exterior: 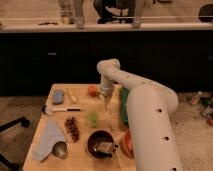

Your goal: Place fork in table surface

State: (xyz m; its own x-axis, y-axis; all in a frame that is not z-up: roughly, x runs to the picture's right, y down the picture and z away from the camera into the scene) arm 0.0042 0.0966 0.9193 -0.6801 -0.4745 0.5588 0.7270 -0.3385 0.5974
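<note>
Dim, warm light. The gripper (105,99) hangs over the table surface (46,121); the arm (146,102) above its jaws is brightest, the cabinets (50,60) behind them nearly black.

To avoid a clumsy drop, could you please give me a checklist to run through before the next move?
1. Pincer is above the table surface, left of the green tray: ok.
2. Fork is located, a slim pale line just below the pincer: ok.
3. Fork is already resting on the table surface: cannot tell.
4. There is bare wood under the fork, between the green item and the tray: ok, though the strip is narrow.
5. Fork tip is clear of the dark bowl: cannot tell, they look close.
</note>
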